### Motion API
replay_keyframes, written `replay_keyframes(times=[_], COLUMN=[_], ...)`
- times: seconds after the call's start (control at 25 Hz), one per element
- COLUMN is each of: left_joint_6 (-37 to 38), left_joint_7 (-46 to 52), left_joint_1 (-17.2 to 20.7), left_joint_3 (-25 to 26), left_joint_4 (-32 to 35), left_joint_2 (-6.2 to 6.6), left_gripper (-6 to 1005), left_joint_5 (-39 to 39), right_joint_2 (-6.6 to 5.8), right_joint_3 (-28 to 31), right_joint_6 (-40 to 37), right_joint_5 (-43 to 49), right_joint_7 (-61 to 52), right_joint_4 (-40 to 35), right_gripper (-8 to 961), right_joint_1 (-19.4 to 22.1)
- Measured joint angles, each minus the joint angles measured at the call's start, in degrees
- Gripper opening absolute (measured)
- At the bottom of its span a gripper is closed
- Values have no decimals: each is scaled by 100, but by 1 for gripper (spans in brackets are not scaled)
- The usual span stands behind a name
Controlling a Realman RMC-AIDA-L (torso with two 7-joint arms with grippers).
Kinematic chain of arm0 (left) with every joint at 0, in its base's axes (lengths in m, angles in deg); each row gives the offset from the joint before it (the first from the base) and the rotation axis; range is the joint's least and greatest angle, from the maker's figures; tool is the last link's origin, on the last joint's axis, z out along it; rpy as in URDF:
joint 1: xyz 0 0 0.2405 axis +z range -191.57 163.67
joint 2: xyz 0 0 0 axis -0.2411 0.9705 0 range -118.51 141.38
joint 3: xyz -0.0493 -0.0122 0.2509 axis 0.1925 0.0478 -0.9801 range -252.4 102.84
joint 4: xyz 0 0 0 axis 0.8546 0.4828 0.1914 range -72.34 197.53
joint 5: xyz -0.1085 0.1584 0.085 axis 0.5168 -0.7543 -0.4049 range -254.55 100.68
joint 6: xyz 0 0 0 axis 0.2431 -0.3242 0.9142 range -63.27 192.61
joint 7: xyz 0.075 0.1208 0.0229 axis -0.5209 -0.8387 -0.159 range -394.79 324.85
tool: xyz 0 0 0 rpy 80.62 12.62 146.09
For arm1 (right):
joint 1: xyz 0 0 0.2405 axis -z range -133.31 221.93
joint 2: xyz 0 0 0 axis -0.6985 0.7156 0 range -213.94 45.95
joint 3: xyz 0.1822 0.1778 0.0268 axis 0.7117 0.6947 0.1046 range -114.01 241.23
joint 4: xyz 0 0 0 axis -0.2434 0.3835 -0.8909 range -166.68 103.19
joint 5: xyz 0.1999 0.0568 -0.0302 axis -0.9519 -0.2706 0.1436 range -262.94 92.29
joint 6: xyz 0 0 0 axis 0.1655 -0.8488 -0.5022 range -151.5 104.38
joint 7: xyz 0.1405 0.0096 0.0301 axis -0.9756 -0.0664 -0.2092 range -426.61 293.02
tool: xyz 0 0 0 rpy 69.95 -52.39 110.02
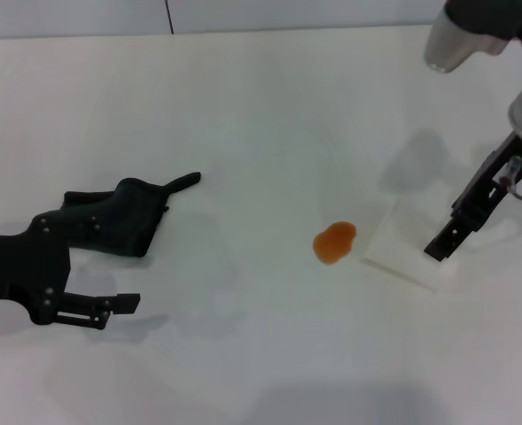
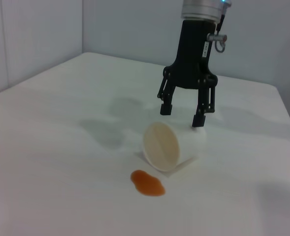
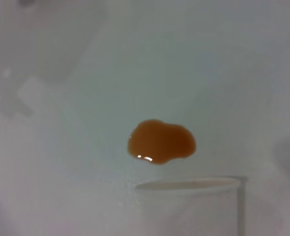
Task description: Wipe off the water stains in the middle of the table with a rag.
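Note:
The water stain (image 1: 334, 242) is a small orange-brown two-lobed blotch on the white table (image 1: 261, 115), near its middle. It also shows in the left wrist view (image 2: 147, 183) and the right wrist view (image 3: 161, 141). The rag (image 1: 119, 217), dark and crumpled with a pointed corner tab, lies on the table at the left. My left gripper (image 1: 123, 312) is open and empty, low over the table just in front of the rag. My right gripper (image 1: 438, 248) is open, right of the stain. In the left wrist view it (image 2: 181, 115) hangs just over a tipped paper cup.
A white paper cup (image 1: 402, 243) lies on its side just right of the stain, its mouth toward the stain (image 2: 160, 146); its rim shows in the right wrist view (image 3: 189, 184). The table's far edge (image 1: 243, 31) meets a grey wall.

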Motion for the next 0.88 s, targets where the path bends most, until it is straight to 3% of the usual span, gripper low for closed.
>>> replay_keyframes(times=[0.52,0.88], left_joint_6=[-9,-18], left_joint_7=[-7,-41], left_joint_1=[-32,-21], left_joint_3=[-42,-50], left_joint_4=[-10,-10], left_joint_2=[-54,-96], left_gripper=[885,885], left_joint_5=[-1,-10], right_joint_2=[59,83], right_joint_3=[-754,-1620], right_joint_6=[293,778], right_joint_5=[9,-57], right_joint_7=[-314,-434], right_joint_4=[473,757], right_gripper=[866,865], right_joint_1=[-293,-389])
